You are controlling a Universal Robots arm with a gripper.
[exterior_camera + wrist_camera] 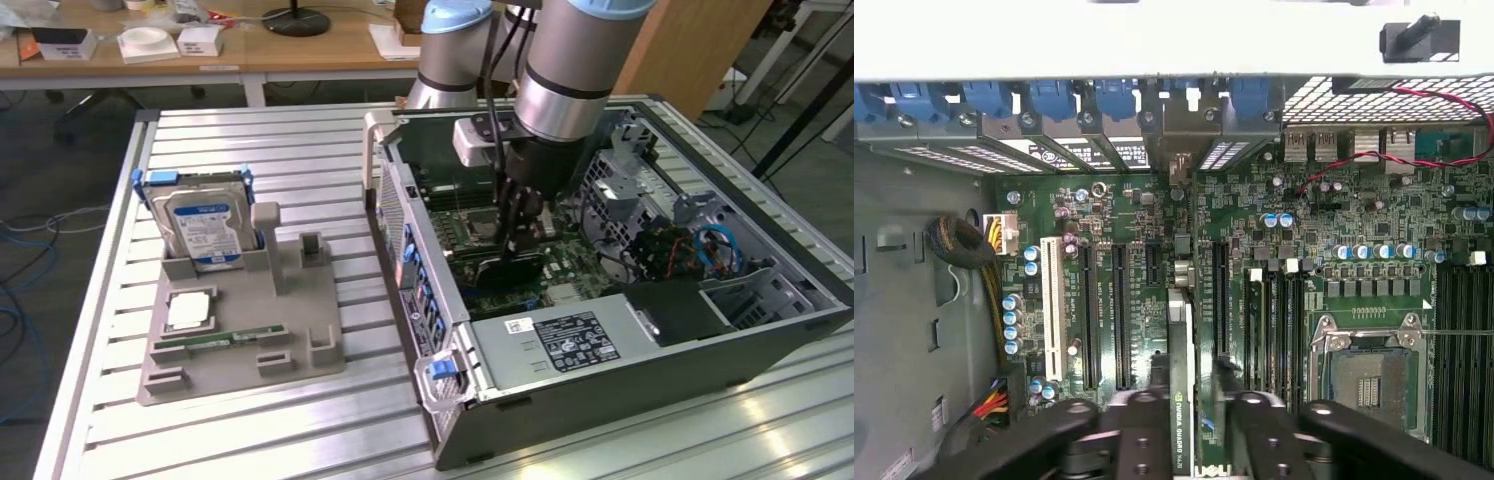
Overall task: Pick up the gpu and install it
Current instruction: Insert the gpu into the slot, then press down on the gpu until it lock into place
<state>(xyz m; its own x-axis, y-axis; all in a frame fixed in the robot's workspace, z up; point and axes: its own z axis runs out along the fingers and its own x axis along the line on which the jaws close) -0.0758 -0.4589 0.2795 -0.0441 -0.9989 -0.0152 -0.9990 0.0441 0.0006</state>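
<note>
The gpu (1180, 380) stands edge-up between the jaws, over the motherboard (1104, 230)

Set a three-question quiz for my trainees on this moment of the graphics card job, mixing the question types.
1. True or false: the gpu lies on the grey holder outside the computer case.
2. What stands upright at the holder's far end? A) hard drive B) fan C) power supply
3. Fill in: the gripper is down inside the case, over the green ______.

Key
1. False; it stands on edge between the gripper's fingers, above the motherboard.
2. A, the hard drive.
3. motherboard
</note>
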